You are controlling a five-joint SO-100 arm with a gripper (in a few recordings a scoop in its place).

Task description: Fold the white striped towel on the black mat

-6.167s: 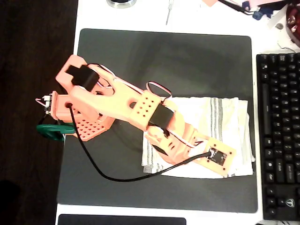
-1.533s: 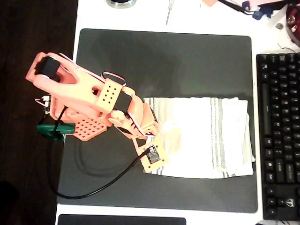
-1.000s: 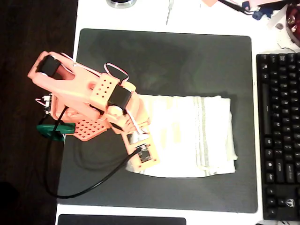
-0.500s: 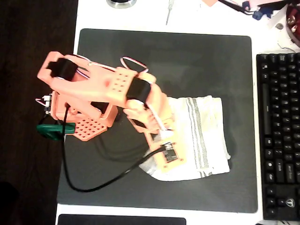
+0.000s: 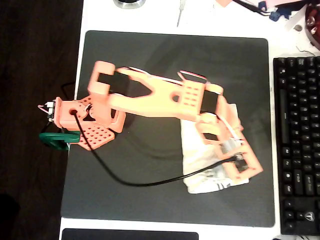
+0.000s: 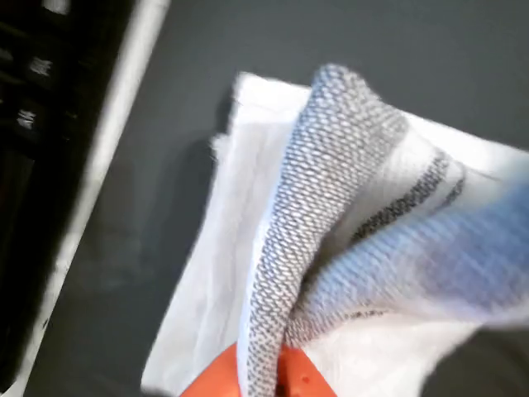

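White bench (image 5: pixel 150 15) surface is seen from overhead, carrying the black mat (image 5: pixel 150 60), which takes up most of the picture. An orange arm (image 5: pixel 155 95) is stretched from its base at the left across the mat toward the right. The white striped towel (image 5: pixel 200 160) lies bunched on the right half of the mat, partly covered by the arm's wrist, with a few dark stripes visible at its lower edge. A black keyboard (image 5: pixel 297 145) is set at the right edge, just beside the mat; its key markings are too small to be read. No other writing can be made out.

From the wrist view, the towel (image 6: pixel 331 215) is seen lifted in a raised fold above the mat (image 6: pixel 331 50), its woven texture and dark stripes close to the lens. An orange tip of the claw (image 6: pixel 273 376) is pressed against the cloth at the bottom edge, so the claw is closed on the towel. The keyboard (image 6: pixel 33 124) is blurred at the left.
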